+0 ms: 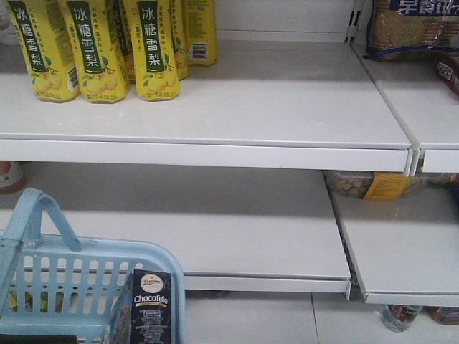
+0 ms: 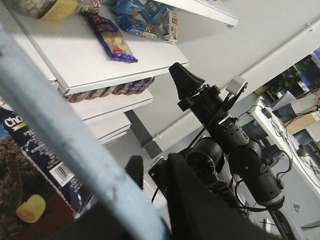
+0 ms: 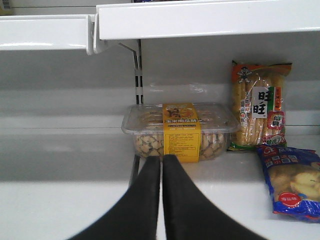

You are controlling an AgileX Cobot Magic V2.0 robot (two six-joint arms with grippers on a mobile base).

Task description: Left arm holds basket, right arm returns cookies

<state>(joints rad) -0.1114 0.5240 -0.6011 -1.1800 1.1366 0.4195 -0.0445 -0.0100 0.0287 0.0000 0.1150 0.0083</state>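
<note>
The light blue basket (image 1: 100, 276) sits at the lower left of the front view with its swing handle (image 1: 43, 215) raised. The cookies (image 1: 149, 304), a dark "Chocofello" carton, stand upright inside its right corner. In the left wrist view the handle (image 2: 75, 145) runs diagonally past my left gripper (image 2: 150, 175), whose dark fingers (image 2: 200, 210) are closed around it; the cookies (image 2: 35, 150) lie behind the bar. The right arm (image 2: 230, 140) reaches toward the shelves. My right gripper (image 3: 161, 159) is shut and empty, and it points at the lower shelf.
Yellow drink bottles (image 1: 93, 46) stand on the upper shelf (image 1: 272, 107). Ahead of the right gripper are a clear tub with a yellow label (image 3: 180, 130), a tall snack pack (image 3: 257, 112) and a blue bag (image 3: 292, 182). A cracker pack (image 1: 412, 29) is at the upper right.
</note>
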